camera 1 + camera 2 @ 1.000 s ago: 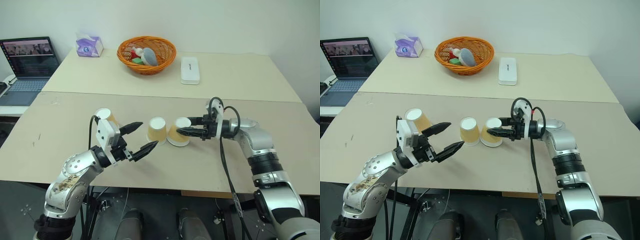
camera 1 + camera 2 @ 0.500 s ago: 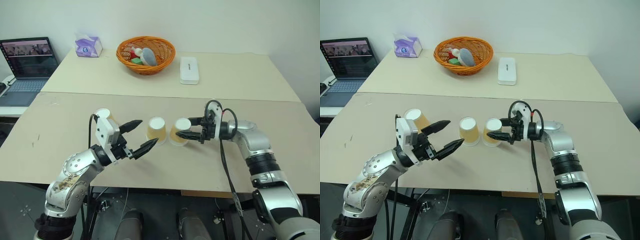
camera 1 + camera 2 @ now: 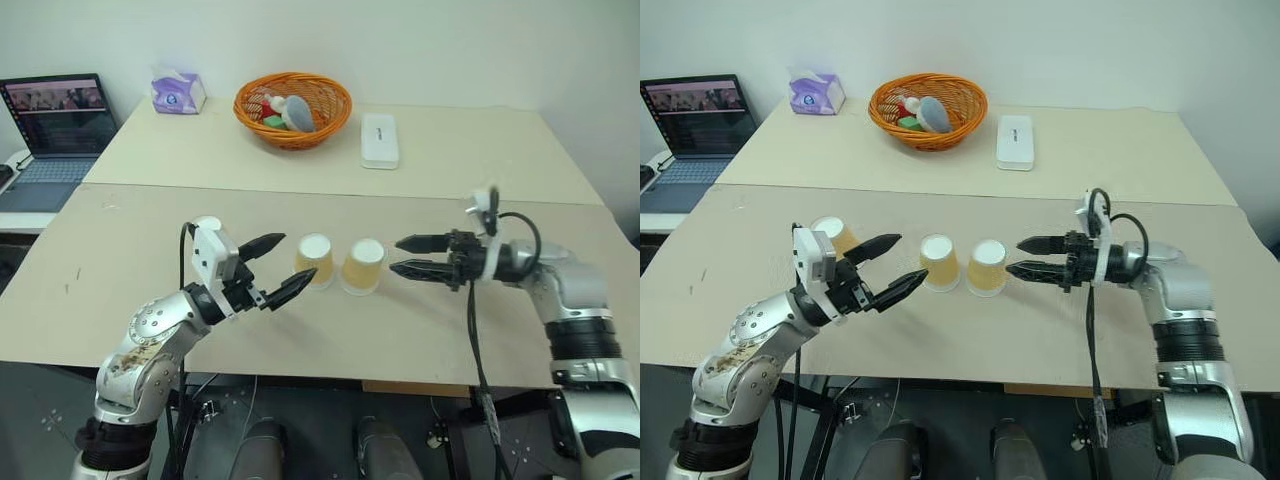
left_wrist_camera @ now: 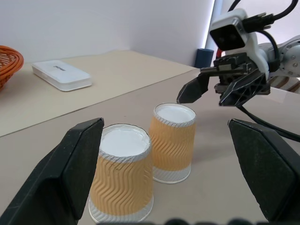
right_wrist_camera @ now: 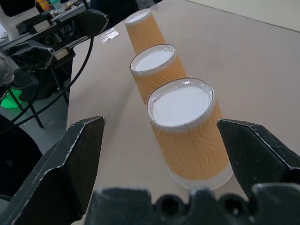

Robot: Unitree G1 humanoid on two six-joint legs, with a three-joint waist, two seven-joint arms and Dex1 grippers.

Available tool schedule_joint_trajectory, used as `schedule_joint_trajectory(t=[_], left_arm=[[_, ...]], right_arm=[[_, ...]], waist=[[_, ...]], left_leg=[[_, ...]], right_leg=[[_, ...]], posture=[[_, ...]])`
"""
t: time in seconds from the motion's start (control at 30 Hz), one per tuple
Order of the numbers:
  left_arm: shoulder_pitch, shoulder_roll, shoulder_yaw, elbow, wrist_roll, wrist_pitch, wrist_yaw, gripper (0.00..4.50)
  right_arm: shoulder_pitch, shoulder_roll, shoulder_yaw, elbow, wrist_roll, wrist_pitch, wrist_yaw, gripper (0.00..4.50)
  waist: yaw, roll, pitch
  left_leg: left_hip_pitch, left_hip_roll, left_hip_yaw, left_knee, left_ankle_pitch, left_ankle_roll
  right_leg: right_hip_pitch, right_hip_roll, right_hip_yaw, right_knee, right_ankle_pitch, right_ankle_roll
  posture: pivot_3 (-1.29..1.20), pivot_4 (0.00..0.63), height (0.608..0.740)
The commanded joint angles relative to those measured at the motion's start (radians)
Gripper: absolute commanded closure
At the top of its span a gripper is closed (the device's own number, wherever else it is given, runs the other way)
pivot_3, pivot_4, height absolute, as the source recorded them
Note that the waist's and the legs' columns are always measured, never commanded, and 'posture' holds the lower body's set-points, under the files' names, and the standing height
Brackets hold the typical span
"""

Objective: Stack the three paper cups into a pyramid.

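Three paper cups stand upside down in a row on the near table [image 3: 90, 240], none stacked. The right cup [image 3: 364, 265] and middle cup [image 3: 315, 258] sit just beside each other near the table's centre. The left cup [image 3: 832, 236] stands apart from them, partly hidden behind the left arm. The left gripper [image 3: 276, 268] hovers just left of the middle cup, fingers spread wide, holding nothing. The right gripper [image 3: 407, 255] points at the right cup from its right side, released and empty, clear of the cup. An orange basket [image 3: 293, 108], white case [image 3: 380, 139] and tissue box [image 3: 178, 91] occupy the far table; the laptop is on a separate surface to its left.
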State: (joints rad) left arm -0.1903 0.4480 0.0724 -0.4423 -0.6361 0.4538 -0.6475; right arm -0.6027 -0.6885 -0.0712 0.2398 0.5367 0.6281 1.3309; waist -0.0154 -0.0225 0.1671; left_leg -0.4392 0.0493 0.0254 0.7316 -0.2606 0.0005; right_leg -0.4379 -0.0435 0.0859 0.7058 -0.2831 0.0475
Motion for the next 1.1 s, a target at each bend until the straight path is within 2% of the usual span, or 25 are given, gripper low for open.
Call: schedule_joint_trajectory(t=[0.03,0.23,0.4,0.5,0.7,0.8,1.1], left_arm=[[-0.005,-0.021,0.086,-0.035,-0.091,0.051,0.078,0.0],[0.089,-0.045,0.171,-0.151,-0.227,0.152,0.228,0.0],[0.18,-0.063,0.23,-0.219,-0.299,0.192,0.361,0.0],[0.207,-0.072,0.249,-0.231,-0.261,0.176,0.433,0.0],[0.192,-0.092,0.25,-0.173,-0.092,0.125,0.564,0.0],[0.161,-0.088,0.243,-0.134,-0.027,0.107,0.584,0.0],[0.069,-0.102,0.24,-0.043,0.012,0.09,0.569,0.0]], right_arm=[[0.015,-0.054,-0.096,-0.068,0.054,0.021,-0.017,0.02],[0.025,-0.085,-0.198,-0.102,0.1,0.028,-0.09,0.02],[0.047,-0.064,-0.18,-0.176,0.132,0.047,-0.115,0.02],[0.048,-0.045,-0.155,-0.209,0.146,0.052,-0.117,0.02],[0.036,-0.006,-0.092,-0.318,0.174,0.065,-0.105,0.02],[0.028,-0.001,-0.071,-0.363,0.196,0.073,-0.102,0.02],[0.009,-0.007,-0.062,-0.342,0.196,0.057,-0.106,0.02]], waist=[[-0.003,0.0,0.0],[-0.006,0.0,0.0],[-0.004,0.0,0.0],[-0.002,0.0,0.0],[0.001,0.0,0.0],[0.001,0.0,0.0],[0.003,0.0,0.0]], left_leg=[[0.0,0.0,0.0,0.0,0.0,0.0],[0.0,0.0,0.0,0.0,0.0,0.0],[0.0,0.0,0.0,0.0,0.0,0.0],[0.0,0.0,0.0,0.0,0.0,0.0],[0.0,0.0,0.0,0.0,0.0,0.0],[0.0,0.0,0.0,0.0,0.0,0.0],[0.0,0.0,-0.001,0.0,0.0,0.0]], right_leg=[[0.0,0.0,0.0,0.0,0.0,0.0],[0.0,0.0,0.001,0.0,0.0,0.0],[0.0,0.0,0.001,0.0,0.0,0.0],[0.0,0.0,0.001,0.0,0.0,0.0],[0.0,0.0,0.0,0.0,0.0,0.0],[0.0,0.0,0.0,-0.001,0.0,0.0],[0.001,0.0,-0.001,-0.002,0.001,0.0]], posture=[[0.0,0.15,0.675],[0.0,0.15,0.675],[0.0,0.15,0.675],[0.0,0.15,0.675],[0.0,0.15,0.675],[0.0,0.15,0.675],[0.0,0.15,0.675]])
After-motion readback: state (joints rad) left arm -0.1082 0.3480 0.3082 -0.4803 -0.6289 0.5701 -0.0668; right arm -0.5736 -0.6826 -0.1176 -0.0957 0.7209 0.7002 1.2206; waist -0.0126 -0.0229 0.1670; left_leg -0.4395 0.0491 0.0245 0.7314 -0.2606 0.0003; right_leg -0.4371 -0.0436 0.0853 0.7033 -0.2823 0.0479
